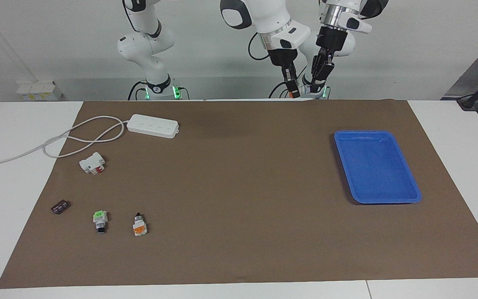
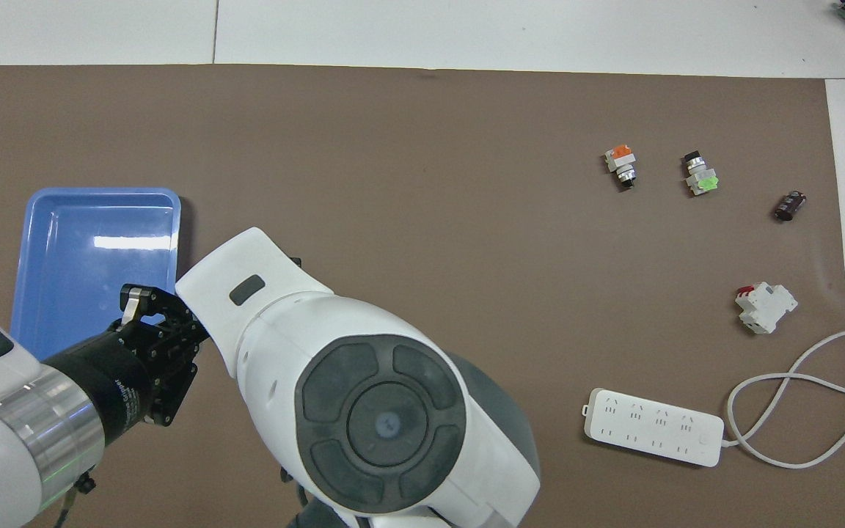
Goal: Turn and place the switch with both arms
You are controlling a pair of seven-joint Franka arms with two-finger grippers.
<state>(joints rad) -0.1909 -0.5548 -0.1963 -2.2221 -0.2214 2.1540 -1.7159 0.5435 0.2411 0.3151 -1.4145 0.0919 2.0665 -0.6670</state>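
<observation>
The switch (image 1: pixel 139 226) (image 2: pixel 620 164) lies on the brown mat toward the right arm's end of the table, its black knob pointing at the robots and its orange face up. Neither gripper is near it. My right arm reaches across toward the left arm's base, and its right gripper (image 1: pixel 293 91) hangs partly open above the mat's edge nearest the robots. In the overhead view that arm hides its own gripper. Right beside it, my left gripper (image 1: pixel 317 85) (image 2: pixel 145 306) is also raised but shut, with nothing seen in it.
A green-capped switch (image 1: pixel 99 221) and a dark cylinder (image 1: pixel 59 206) lie beside the switch. Nearer the robots are a white block with a red part (image 1: pixel 93 162) and a power strip (image 1: pixel 152 125) with its cable. A blue tray (image 1: pixel 405 166) sits toward the left arm's end.
</observation>
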